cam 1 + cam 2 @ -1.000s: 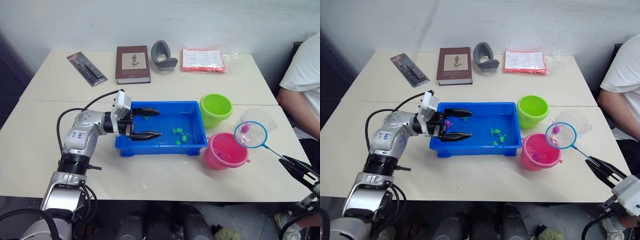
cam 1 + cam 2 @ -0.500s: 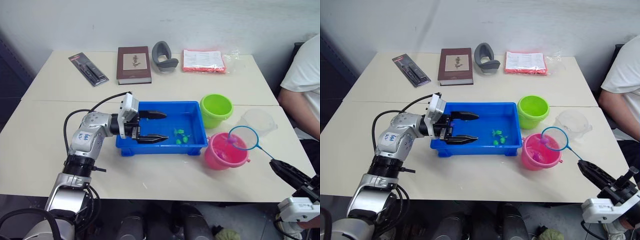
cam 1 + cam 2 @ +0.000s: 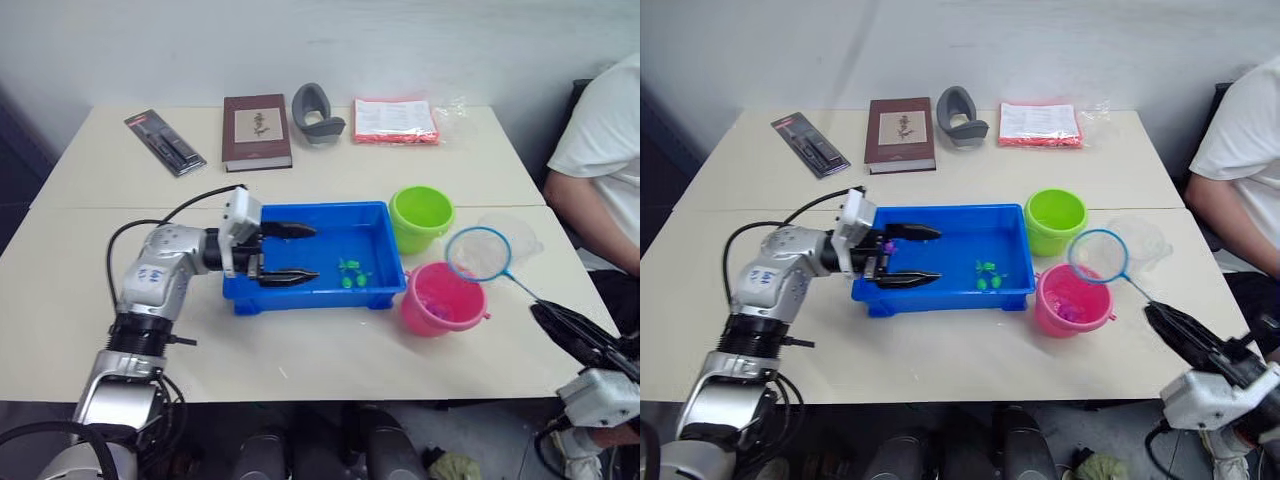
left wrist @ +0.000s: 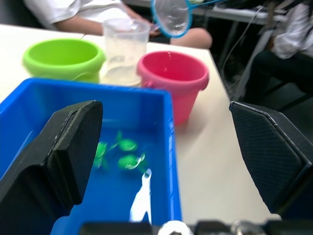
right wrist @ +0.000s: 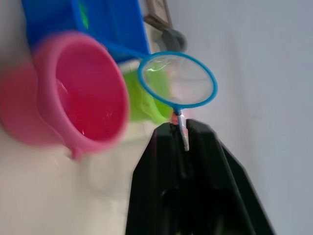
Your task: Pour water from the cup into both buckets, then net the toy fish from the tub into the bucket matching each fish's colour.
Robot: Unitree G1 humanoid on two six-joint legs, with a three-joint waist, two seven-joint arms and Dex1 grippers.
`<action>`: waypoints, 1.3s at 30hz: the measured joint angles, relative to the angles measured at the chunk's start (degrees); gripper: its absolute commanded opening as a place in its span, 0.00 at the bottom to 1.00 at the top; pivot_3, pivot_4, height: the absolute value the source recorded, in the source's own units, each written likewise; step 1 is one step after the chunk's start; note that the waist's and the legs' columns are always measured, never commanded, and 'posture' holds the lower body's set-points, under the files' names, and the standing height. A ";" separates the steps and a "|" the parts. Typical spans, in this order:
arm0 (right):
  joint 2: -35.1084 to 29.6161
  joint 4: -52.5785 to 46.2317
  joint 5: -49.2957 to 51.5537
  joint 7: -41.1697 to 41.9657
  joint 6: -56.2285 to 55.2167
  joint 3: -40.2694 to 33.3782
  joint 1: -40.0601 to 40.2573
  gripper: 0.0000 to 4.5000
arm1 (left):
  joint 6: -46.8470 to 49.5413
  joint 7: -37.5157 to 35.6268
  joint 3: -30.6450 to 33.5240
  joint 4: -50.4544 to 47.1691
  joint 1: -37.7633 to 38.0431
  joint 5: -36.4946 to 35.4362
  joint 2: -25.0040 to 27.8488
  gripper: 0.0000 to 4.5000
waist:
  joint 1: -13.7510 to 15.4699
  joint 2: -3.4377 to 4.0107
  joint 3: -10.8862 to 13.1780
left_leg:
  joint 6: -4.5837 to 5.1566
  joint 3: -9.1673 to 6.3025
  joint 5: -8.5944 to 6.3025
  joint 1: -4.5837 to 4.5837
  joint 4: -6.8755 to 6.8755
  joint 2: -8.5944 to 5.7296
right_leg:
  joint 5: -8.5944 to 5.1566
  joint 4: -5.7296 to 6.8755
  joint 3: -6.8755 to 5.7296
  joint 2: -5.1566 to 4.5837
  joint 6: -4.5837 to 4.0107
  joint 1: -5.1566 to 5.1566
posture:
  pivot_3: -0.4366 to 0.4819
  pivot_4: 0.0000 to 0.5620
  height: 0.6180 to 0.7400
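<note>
The blue tub [image 3: 320, 207] lies mid-table with green toy fish [image 3: 350, 270] near its right end and a pink fish [image 3: 887, 243] at its left end. My left gripper [image 3: 300, 254] hovers open over the tub's left part, holding nothing. The lime green bucket [image 3: 421, 215] and the pink bucket [image 3: 440, 300] stand right of the tub, and pink fish [image 3: 1068, 310] lie in the pink one. My right gripper [image 3: 548, 314] is shut on the handle of a blue-rimmed net [image 3: 478, 253], which hangs empty just above the pink bucket's far right edge. The clear cup [image 3: 517, 233] stands behind the net.
Along the table's far edge lie a black packaged tool [image 3: 165, 142], a brown book [image 3: 256, 130], a grey curved object [image 3: 316, 112] and a red-edged packet [image 3: 395, 120]. A person in a white shirt [image 3: 600, 150] sits at the right end.
The net held a pink fish beside the pink bucket, dipped over the bucket, and has now risen empty. The left gripper stays open over the tub. The camera shifted.
</note>
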 measured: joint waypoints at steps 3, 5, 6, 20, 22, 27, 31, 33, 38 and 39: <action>-4.18 -7.25 18.12 0.98 18.45 3.77 -5.45 0.00 | -0.01 0.14 2.87 0.84 1.81 -0.06 4.00 0.99 | 0.00 0.00 0.00 | -0.03 0.03 -0.01 0.12 0.01 0.04 | -0.04 0.12 0.01 -0.01 -0.08 0.01 | 0.48 0.27 1.00; -8.77 -10.29 24.87 2.68 26.86 6.04 -10.19 0.00 | -0.04 0.21 3.99 0.87 3.24 0.00 6.31 0.99 | 0.21 0.00 0.01 | 0.04 -0.01 -0.07 0.13 0.00 0.07 | -0.08 0.14 -0.03 0.01 -0.14 0.00 | 0.48 0.27 1.00; -10.54 -11.52 27.41 3.38 30.89 7.94 -13.36 0.00 | -0.09 0.35 4.89 0.61 4.06 -0.04 7.21 0.99 | 0.31 -0.01 0.00 | -0.01 -0.08 -0.09 0.11 -0.01 0.10 | -0.11 0.14 -0.10 0.04 -0.19 -0.01 | 0.48 0.27 1.00; -0.82 3.77 21.12 11.18 65.68 48.94 -62.72 0.00 | 9.25 6.90 17.15 -12.94 20.09 -1.98 22.55 0.99 | 0.19 -0.05 -0.01 | -0.22 -0.15 -0.17 -0.35 0.04 0.29 | -0.23 0.08 -0.56 0.00 -0.44 -0.35 | 0.48 0.27 1.00; 1.48 9.37 14.66 12.12 64.55 53.68 -66.90 0.00 | 10.43 7.21 17.90 -13.43 21.44 -2.02 23.49 0.99 | 0.17 -0.04 0.00 | -0.20 -0.14 -0.18 -0.38 0.04 0.26 | -0.23 0.07 -0.57 -0.02 -0.44 -0.37 | 0.48 0.27 1.00; 8.34 17.12 6.88 15.53 63.86 59.57 -73.29 0.00 | 11.71 9.55 18.10 -13.25 21.63 -1.87 23.86 0.99 | 0.10 -0.05 -0.01 | -0.27 -0.16 -0.14 -0.92 0.08 0.28 | -0.22 0.36 -0.63 0.01 -0.44 -0.89 | 0.48 0.27 1.00; 14.38 22.61 2.09 15.79 64.95 62.00 -77.63 0.00 | 13.17 11.25 18.28 -13.29 22.01 -1.82 24.33 0.99 | -0.16 -0.07 -0.02 | -0.28 -0.03 -0.12 -1.15 0.12 0.27 | -0.21 0.44 -0.58 0.03 -0.44 -1.21 | 0.48 0.27 1.00; 17.12 24.95 -0.22 15.46 64.96 62.89 -79.43 0.00 | 13.72 11.94 18.37 -13.22 22.16 -1.65 25.10 0.99 | -0.52 -0.07 -0.02 | -0.29 -0.03 -0.12 -1.15 0.11 0.29 | -0.21 0.44 -0.58 0.05 -0.44 -1.23 | 0.48 0.27 1.00; 25.36 31.18 -4.40 13.54 64.77 63.79 -81.53 0.00 | 14.05 13.21 18.84 -12.41 22.59 -1.52 25.41 0.99 | -1.41 -0.07 -0.02 | -0.32 -0.05 -0.11 -1.16 0.10 0.31 | -0.22 0.45 -0.59 0.05 -0.45 -1.23 | 0.48 0.27 1.00; 26.69 32.72 -5.01 13.14 64.68 63.83 -81.82 0.00 | 14.11 13.52 18.84 -12.41 22.58 -1.52 25.37 0.99 | -1.45 -0.07 -0.02 | -0.32 -0.04 -0.11 -1.16 0.09 0.31 | -0.22 0.45 -0.58 0.05 -0.45 -1.24 | 0.48 0.27 1.00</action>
